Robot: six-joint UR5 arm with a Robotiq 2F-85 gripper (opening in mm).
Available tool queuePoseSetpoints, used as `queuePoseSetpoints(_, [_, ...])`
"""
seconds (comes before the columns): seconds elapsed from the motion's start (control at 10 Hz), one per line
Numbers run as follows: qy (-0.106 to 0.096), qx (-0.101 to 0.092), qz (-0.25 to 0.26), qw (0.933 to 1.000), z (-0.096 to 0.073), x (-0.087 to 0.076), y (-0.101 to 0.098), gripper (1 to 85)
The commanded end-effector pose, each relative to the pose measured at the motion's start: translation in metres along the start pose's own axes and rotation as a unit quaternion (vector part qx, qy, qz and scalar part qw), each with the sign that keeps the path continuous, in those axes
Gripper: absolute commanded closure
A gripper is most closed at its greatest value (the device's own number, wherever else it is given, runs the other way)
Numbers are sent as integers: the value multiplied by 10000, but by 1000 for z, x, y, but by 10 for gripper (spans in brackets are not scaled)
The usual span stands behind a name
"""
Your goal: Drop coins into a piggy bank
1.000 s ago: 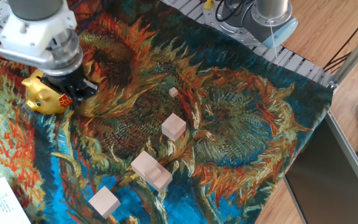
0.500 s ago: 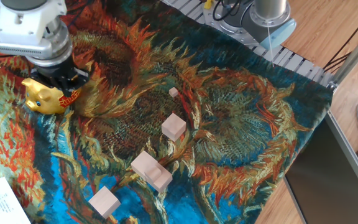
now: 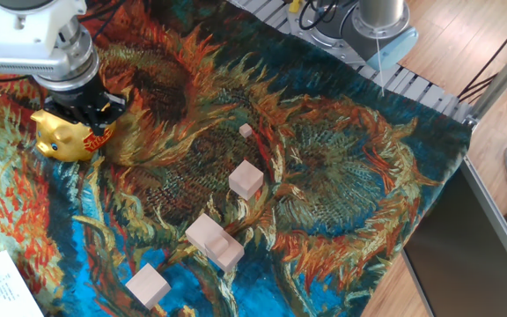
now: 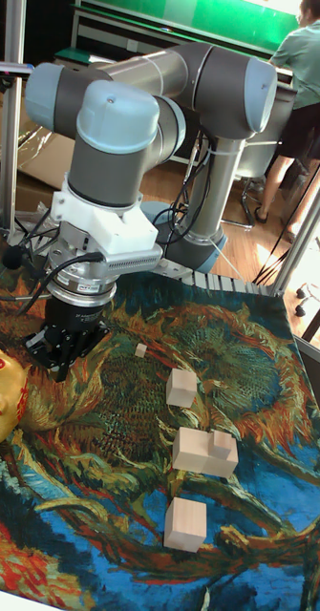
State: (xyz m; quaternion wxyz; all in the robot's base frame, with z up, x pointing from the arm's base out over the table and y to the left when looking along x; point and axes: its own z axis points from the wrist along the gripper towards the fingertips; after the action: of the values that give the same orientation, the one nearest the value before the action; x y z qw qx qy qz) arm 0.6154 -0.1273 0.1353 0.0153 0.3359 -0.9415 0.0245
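Gripper (image 3: 91, 110) risen slightly above piggy bank (image 3: 62, 138) (unmoved).

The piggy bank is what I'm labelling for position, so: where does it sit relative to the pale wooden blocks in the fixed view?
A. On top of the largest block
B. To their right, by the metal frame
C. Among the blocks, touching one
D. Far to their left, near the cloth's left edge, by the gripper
D: the gold piggy bank sits at the cloth's left side just below the gripper, well apart from the wooden blocks in the middle.

The arm points its gripper (image 3: 92, 113) straight down; jaws unclear.
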Motion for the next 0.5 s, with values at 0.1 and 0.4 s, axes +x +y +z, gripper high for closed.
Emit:
queuePoseSetpoints(0.1, [-40,29,211,9998,-1,-1,-3,843])
queuePoseSetpoints(0.4, [-23,37,73,10000,-1,0,-4,843])
